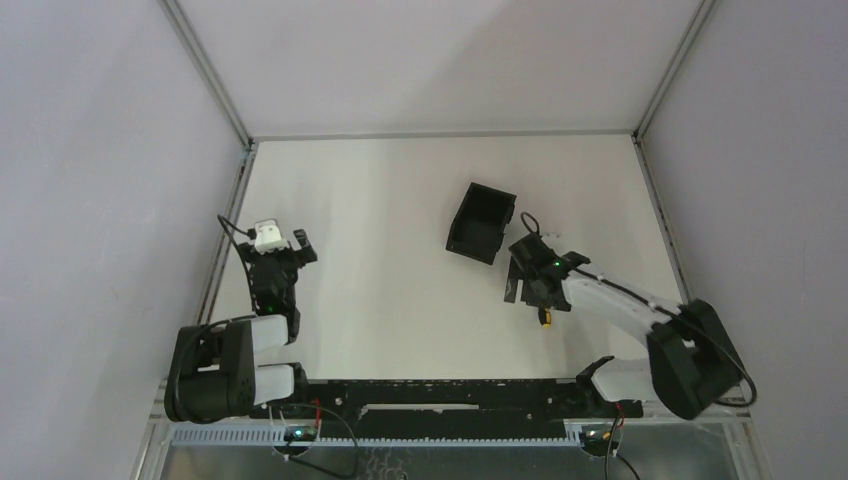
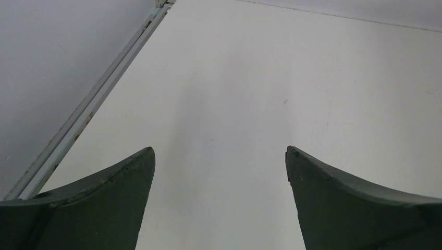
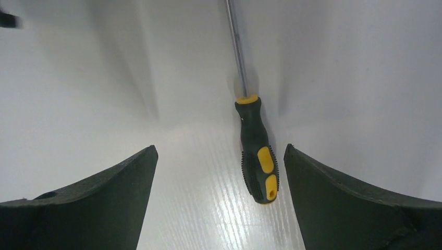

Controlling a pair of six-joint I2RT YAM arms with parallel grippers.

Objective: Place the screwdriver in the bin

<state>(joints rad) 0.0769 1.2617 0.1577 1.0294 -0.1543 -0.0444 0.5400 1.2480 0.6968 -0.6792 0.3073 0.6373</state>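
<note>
Over on the right side of the worktop (image 1: 380, 270), I am holding the right hand (image 3: 220, 151) spread fully wide above the screwdriver (image 3: 257, 156), and it is gripping nothing. Nothing of the task is done: the tool is lying flat on the surface, outside the bin (image 1: 472, 240), so the grasp, the carry and the drop are all waiting. My wrist view is giving me the detail, with the handle sitting between the fingers, nearer the right one, and the shaft pointing away. Overhead I am seeing only a yellow speck of handle under the hand, but also the bin just beyond it. The left hand (image 2: 220, 151) is hanging open over bare surface, well apart.
</note>
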